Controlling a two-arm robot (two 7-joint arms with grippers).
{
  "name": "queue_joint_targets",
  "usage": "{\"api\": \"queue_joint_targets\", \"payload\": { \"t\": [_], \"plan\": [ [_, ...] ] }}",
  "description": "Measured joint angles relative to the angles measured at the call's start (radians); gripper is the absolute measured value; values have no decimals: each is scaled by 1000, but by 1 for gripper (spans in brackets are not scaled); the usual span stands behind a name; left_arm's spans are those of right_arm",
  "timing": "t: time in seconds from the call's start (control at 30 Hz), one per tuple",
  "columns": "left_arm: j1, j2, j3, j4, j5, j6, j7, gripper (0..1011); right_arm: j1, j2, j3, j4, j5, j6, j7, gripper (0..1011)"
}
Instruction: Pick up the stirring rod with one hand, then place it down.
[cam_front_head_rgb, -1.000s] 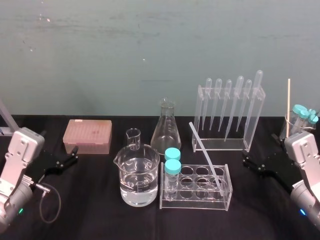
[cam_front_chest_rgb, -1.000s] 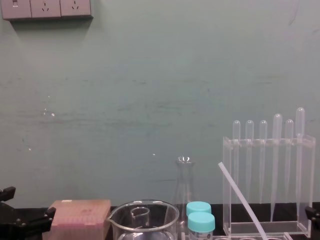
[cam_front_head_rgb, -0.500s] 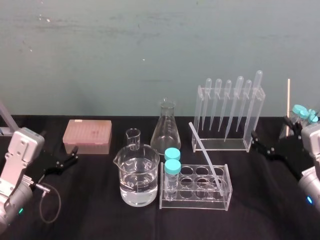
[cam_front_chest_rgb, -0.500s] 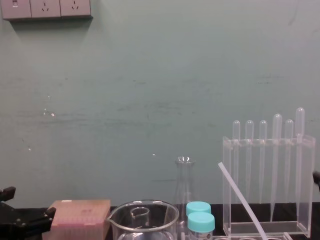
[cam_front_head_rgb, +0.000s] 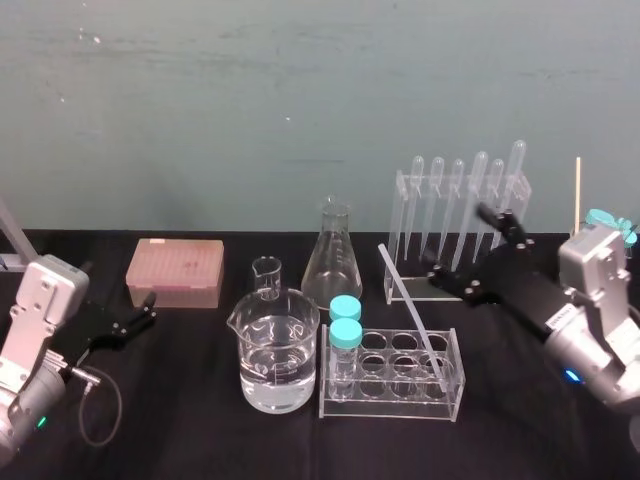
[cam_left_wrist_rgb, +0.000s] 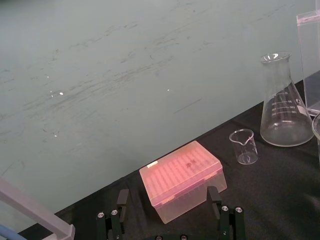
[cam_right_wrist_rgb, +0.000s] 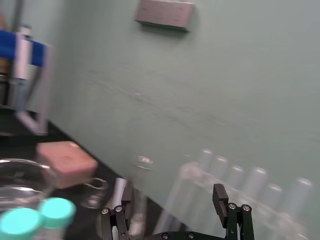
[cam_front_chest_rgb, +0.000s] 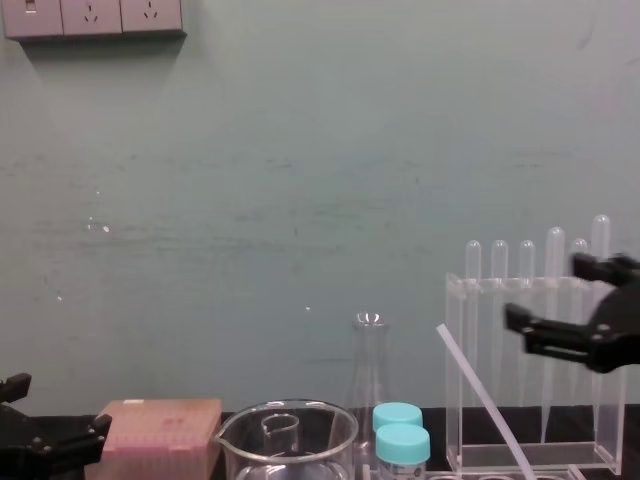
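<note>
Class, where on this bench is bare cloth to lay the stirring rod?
Bare: the strip in front of the tube rack and large beaker, and between beaker and left gripper. Crowded: behind the rack, where the right gripper hovers.

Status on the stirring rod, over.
Right gripper open, beside stirring rod, untouched. Left gripper open, parked left. Rod leans in test tube rack. Pipette rack close behind.
</note>
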Motion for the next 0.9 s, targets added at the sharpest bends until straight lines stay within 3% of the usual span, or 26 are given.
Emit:
{"api": "queue_joint_targets", "payload": {
  "t": [0.2, 0.4, 0.5, 0.73, 0.9],
  "plan": [
    [0, 0, 0, 0, 0, 0, 0, 1000, 29, -22, -21, 22, 38, 14, 97, 1003],
    [0, 0, 0, 0, 0, 0, 0, 1000, 66, -55, -28, 68, 127, 108, 216, 1003],
    [0, 0, 0, 0, 0, 0, 0, 1000, 90, -75, -25, 104, 180, 187, 275, 1003],
    [0, 0, 0, 0, 0, 0, 0, 1000, 127, -104, -19, 162, 217, 274, 336, 1003],
    [0, 0, 0, 0, 0, 0, 0, 1000, 136, -111, -17, 176, 220, 299, 345, 1003]
  ]
}}
